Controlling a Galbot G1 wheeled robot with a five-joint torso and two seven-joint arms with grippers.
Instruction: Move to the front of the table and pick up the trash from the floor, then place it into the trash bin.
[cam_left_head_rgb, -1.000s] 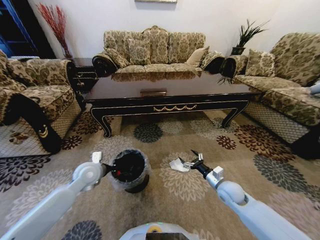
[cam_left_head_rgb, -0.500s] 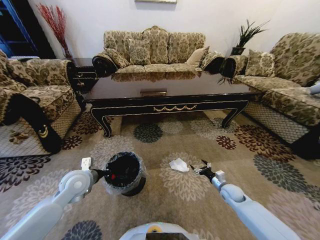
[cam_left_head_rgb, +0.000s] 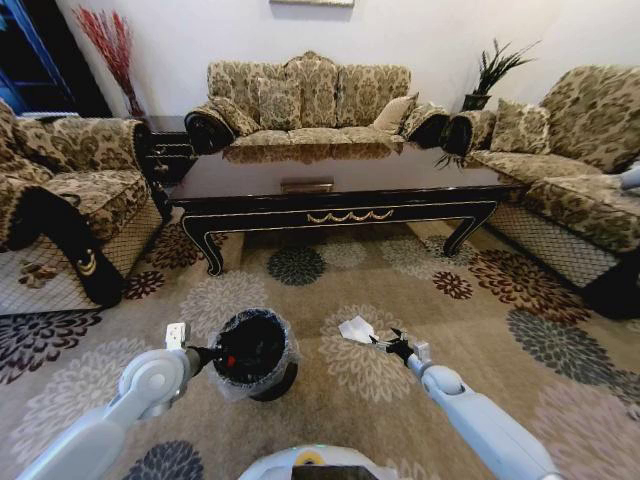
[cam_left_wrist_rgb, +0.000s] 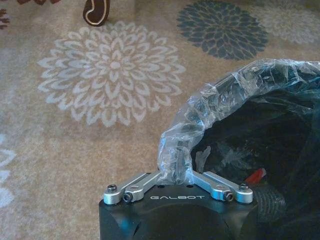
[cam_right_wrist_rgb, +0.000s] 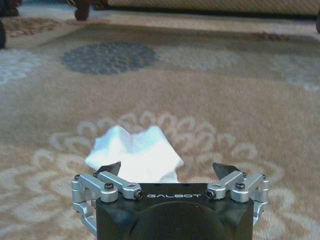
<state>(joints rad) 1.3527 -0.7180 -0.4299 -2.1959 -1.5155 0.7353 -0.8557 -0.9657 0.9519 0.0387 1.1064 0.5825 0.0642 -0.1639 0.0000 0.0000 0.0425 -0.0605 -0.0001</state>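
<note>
Right pincer (cam_left_head_rgb: 388, 343) spread wide beside crumpled white trash (cam_left_head_rgb: 355, 329), left pincer (cam_left_wrist_rgb: 175, 176) clamping upright trash bin (cam_left_head_rgb: 253, 350) rim

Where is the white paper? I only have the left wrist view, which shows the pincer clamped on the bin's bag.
Observer: The white paper lies on the floor, to the right of the trash bin that the left pincer grips.
Operator: Does the right pincer have it?
Observer: No. The right pincer is open and low over the carpet, with the paper just ahead of its fingertips, ungripped.
</note>
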